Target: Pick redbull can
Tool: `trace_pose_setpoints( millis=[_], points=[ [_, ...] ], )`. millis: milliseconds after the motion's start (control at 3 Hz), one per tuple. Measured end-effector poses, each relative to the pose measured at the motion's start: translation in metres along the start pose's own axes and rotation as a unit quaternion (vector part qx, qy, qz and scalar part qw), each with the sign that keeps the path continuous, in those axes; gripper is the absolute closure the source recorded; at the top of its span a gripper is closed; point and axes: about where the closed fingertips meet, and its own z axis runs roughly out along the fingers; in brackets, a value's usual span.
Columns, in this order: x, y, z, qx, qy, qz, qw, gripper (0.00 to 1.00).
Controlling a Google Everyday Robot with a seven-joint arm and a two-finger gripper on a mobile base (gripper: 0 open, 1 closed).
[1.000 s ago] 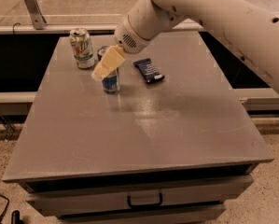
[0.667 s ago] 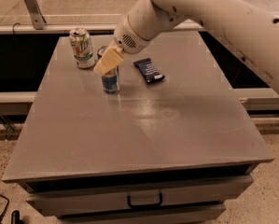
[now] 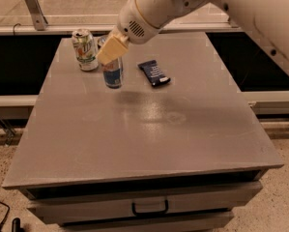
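Redbull can (image 3: 113, 74) is held in the gripper just off the grey table (image 3: 158, 129), just beside the white-and-green can (image 3: 85, 50), on its camera-right and a bit nearer the camera, not touching as far as I can see. It's upright with its long axis vertical. The blue/silver lower body is in view, but the top end is hidden behind the gripper (image 3: 110, 51). The gripper sits up and camera-right of the white-and-green can, at upper-body height on the redbull can, with the white arm (image 3: 149, 8) coming in from further camera-right. It's clamped on the can, and its tan part overlaps the can. A dark blue snack packet (image 3: 154, 73) lies flat well to camera-right of the white-and-green can, out of the way. Handling estimate: thin aluminium wall, rigid enough but dents if over-squeezed, and the smooth painted surface is probably slick. It's light if empty, and the fill level is unknown. Being tall and slim, it tips easily on a side nudge, and the white-and-green can is close enough to get clipped. Best hold is across the diameter, mid to upper body, with moderate force and a straight vertical lift.
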Motion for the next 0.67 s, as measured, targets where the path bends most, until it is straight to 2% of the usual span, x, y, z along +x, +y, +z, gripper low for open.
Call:
trace_pose_setpoints(
  millis=[333,667],
  points=[
    [-0.017,0.007,-0.025,0.000,-0.014,-0.017,0.9997,1.00],
    [-0.041,0.017,-0.070,-0.002,-0.043,-0.044,0.9981,1.00]
  ],
)
